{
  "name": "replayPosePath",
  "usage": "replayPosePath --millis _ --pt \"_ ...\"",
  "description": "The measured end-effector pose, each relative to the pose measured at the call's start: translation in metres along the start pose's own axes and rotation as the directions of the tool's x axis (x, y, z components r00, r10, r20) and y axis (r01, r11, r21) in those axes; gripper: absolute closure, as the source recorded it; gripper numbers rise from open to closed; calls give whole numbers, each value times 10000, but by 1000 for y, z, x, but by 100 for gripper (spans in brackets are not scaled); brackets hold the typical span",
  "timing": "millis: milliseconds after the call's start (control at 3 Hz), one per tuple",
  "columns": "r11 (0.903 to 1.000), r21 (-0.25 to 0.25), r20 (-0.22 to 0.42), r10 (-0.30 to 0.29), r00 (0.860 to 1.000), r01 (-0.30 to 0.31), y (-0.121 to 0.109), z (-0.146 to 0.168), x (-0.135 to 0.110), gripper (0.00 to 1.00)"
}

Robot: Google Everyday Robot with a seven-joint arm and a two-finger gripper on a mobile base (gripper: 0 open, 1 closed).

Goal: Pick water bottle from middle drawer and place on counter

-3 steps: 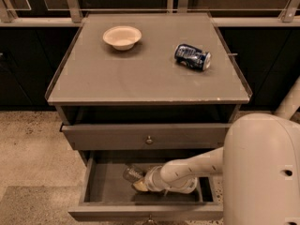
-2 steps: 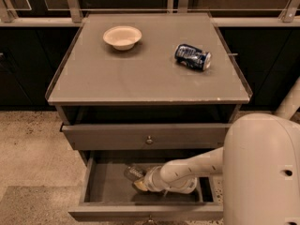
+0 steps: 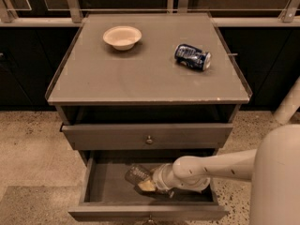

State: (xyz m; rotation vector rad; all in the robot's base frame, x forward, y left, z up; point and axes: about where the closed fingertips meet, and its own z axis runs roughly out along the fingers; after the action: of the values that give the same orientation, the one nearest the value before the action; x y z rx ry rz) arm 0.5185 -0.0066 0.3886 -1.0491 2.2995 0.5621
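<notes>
water bottle (image 3: 135, 174) | in middle drawer (image 3: 106, 192) | hand (image 3: 146, 185) right at it | open or closed: cannot tell

gripper (image 3: 146, 185) in middle drawer (image 3: 107, 187) right at water bottle (image 3: 135, 174); upper drawer (image 3: 112, 136) overhangs

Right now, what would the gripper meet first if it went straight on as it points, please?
The bottle or the drawer's floor, can't tell which; the water bottle is right at the gripper, which points left in the picture inside the open middle drawer; depth is unclear, and so is whether the bottle is held.
</notes>
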Motion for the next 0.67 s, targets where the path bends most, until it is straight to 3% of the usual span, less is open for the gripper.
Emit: replayPosePath --millis 333,667 --pt "9992 386 -28 -37 10000 38 -6 -52 -3 100" --pt "9926 1173 -173 -295 9994 314 -11 -106 -11 100"
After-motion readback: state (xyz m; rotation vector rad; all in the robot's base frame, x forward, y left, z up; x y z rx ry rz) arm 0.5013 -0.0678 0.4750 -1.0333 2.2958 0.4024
